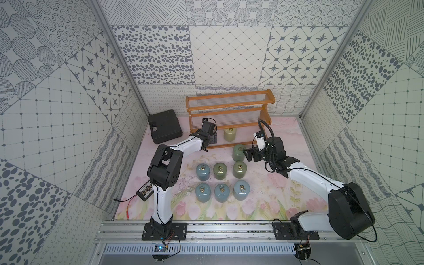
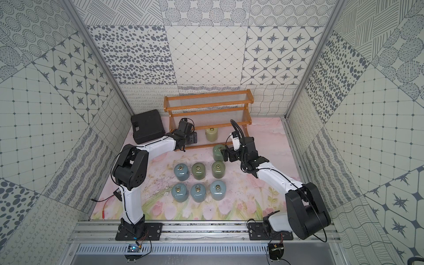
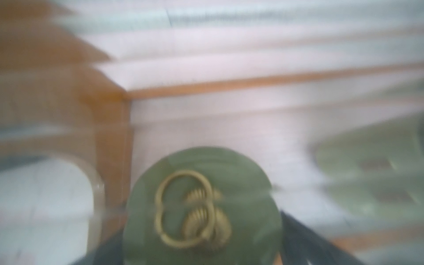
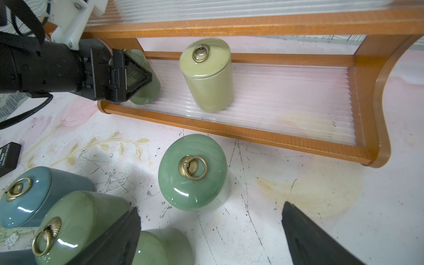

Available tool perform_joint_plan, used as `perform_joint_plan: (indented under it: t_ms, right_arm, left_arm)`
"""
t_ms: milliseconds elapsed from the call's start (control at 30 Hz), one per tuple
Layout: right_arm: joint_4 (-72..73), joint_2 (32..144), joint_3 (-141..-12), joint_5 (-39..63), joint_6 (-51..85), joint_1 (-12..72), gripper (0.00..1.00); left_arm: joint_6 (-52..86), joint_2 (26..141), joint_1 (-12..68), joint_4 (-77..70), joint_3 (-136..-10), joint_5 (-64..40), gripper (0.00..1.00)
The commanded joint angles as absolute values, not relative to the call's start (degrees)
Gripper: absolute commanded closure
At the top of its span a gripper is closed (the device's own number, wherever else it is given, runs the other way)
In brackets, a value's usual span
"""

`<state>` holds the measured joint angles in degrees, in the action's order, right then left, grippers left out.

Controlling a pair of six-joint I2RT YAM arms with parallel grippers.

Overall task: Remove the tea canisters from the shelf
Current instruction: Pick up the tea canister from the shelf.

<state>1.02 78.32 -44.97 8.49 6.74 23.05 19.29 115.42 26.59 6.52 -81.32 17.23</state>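
The shelf (image 1: pixel 229 107) stands at the back of the table. On its lowest tier stand a pale yellow-green canister (image 1: pixel 230 134) (image 4: pixel 207 75) and, at the left end, a green canister (image 4: pixel 146 91). My left gripper (image 4: pixel 135 78) (image 1: pixel 212 140) has its jaws either side of that green canister (image 3: pixel 202 206); the blurred left wrist view does not show whether they press it. A sage green canister (image 1: pixel 238 152) (image 4: pixel 192 172) stands on the table just before the shelf, with my right gripper (image 1: pixel 247 156) (image 4: pixel 211 207) open beside it. Several more canisters (image 1: pixel 220 183) stand in two rows nearer the front.
A black case (image 1: pixel 164 126) lies left of the shelf. A small black board (image 1: pixel 145 191) with red wires sits by the left arm's base. Patterned walls close in the table on three sides, and a metal rail (image 1: pixel 229 229) runs along the front.
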Motion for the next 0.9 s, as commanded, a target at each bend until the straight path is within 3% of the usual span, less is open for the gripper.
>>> perform_joint_plan:
  t_ms: [0, 367, 867]
  right_arm:
    - [3.6, 77.3, -44.3, 8.7, 7.2, 22.8, 0.00]
    - [3.0, 77.2, -44.3, 9.2, 6.9, 22.8, 0.01]
    - [3.7, 77.8, -44.1, 9.3, 7.0, 22.8, 0.01]
  left_arm:
    - [17.7, 116.1, 26.3, 3.0, -82.2, 15.6, 0.09]
    - [17.0, 115.4, 26.2, 2.7, -81.7, 13.5, 0.20]
    - [15.6, 109.2, 26.4, 0.7, -77.2, 9.8, 0.23]
